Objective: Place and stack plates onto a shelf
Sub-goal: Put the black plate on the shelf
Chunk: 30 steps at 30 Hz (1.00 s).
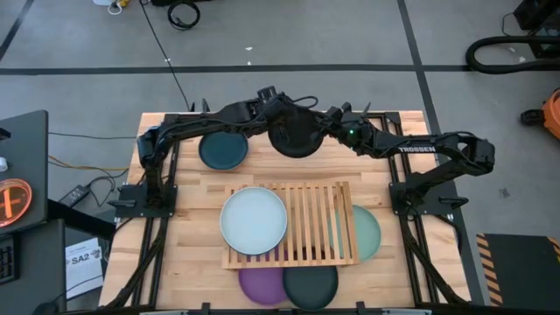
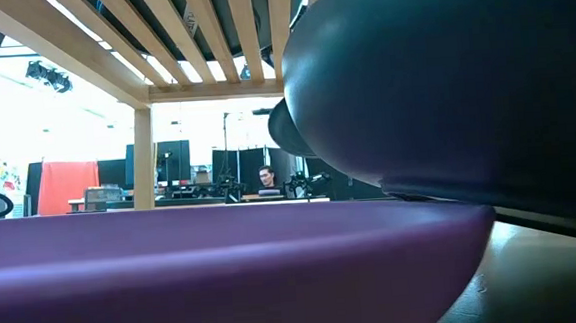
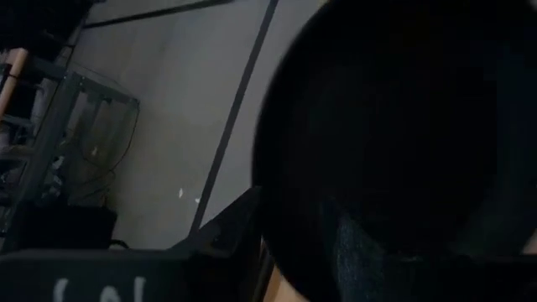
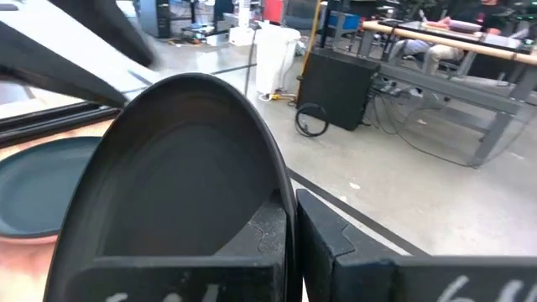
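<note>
The black plate point(image 1: 293, 140) is up over the table's far middle, between both arms. My right gripper point(image 1: 331, 127) comes at it from the right and is shut on it point(image 4: 289, 231). My left gripper point(image 1: 273, 105) is at the plate's far left side, and the plate point(image 3: 403, 126) fills most of its wrist view. The slatted wooden shelf point(image 1: 315, 223) stands mid-table with the pale blue-white plate point(image 1: 254, 219) lying flat on its left half. A dark teal plate point(image 1: 223, 150) lies on the table by the far left. My right gripper pinches the black plate's rim point(image 4: 284, 197) between its two fingers point(image 4: 336, 243). The plate point(image 4: 185, 168) stands tilted up on edge ahead of the fingers, lifted clear of the table.
The mint green plate point(image 1: 366, 232) lies under the shelf's right end. The purple plate point(image 1: 262, 284) and another dark plate point(image 1: 311, 284) lie at the near edge, partly under the shelf. In the low view, the purple plate point(image 2: 224, 266) blocks the foreground. A person point(image 2: 266, 178) sits far behind.
</note>
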Available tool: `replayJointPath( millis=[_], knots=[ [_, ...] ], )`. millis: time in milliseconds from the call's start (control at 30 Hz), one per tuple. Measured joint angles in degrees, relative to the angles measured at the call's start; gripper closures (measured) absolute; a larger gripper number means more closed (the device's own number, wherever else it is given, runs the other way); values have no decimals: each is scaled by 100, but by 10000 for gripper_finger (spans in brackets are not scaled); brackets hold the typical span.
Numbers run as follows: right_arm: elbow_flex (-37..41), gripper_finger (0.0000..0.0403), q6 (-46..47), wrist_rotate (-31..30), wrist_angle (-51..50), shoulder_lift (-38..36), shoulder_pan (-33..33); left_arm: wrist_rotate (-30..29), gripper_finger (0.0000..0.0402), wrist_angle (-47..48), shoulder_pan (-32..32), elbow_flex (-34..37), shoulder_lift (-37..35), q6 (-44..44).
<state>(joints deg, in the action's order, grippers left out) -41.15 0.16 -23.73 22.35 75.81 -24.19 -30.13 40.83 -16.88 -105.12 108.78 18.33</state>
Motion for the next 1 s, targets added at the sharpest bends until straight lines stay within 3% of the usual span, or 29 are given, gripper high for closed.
replayJointPath(
  millis=[367, 500, 600, 667, 867, 1000],
  knots=[
    [0, 382, -28, -20, -17, 0, -659, 700, 274, 911, -76, -4, -1191, -156],
    [0, 382, -32, 319, -27, -56, -842, 1769, 274, 1178, -312, 170, -1781, -360],
    [-2, 382, 16, 585, -40, -205, -959, 2763, 274, 1111, -585, 669, -2342, -398],
    [-2, 382, 18, 702, -62, -365, -1018, 3120, 274, 1030, -759, 1156, -2748, -398],
    [-4, 382, 146, 1032, -291, -1020, -1196, 3240, 274, 133, -1099, 2988, -4116, -490],
    [-4, 382, 688, 1619, -492, -1500, -1335, 3241, 274, -767, -1182, 4208, -4963, -531]
  ],
)
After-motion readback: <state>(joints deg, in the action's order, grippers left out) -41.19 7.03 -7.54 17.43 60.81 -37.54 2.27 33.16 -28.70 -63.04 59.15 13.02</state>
